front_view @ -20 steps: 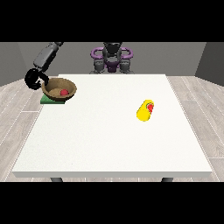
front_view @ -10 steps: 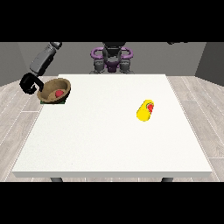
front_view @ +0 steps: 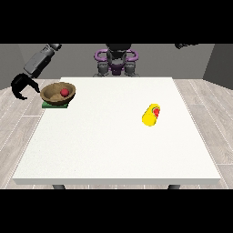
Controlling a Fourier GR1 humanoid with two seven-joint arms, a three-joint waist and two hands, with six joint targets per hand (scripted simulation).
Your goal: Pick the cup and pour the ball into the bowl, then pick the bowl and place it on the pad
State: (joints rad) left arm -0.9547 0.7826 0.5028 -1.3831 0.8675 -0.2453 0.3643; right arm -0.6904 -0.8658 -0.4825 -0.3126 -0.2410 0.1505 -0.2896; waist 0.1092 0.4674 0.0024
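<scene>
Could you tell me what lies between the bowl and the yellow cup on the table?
Nothing: in the front view, only bare white table lies between the bowl on its green pad and the yellow cup.

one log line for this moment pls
bowl: on green pad, red ball inside | yellow cup: lying on table | hand at view's left: curled, off bowl, holding nothing

view-left robot hand (front_view: 20,86): fingers curled, holding nothing | view-right arm: raised, barely visible
</scene>
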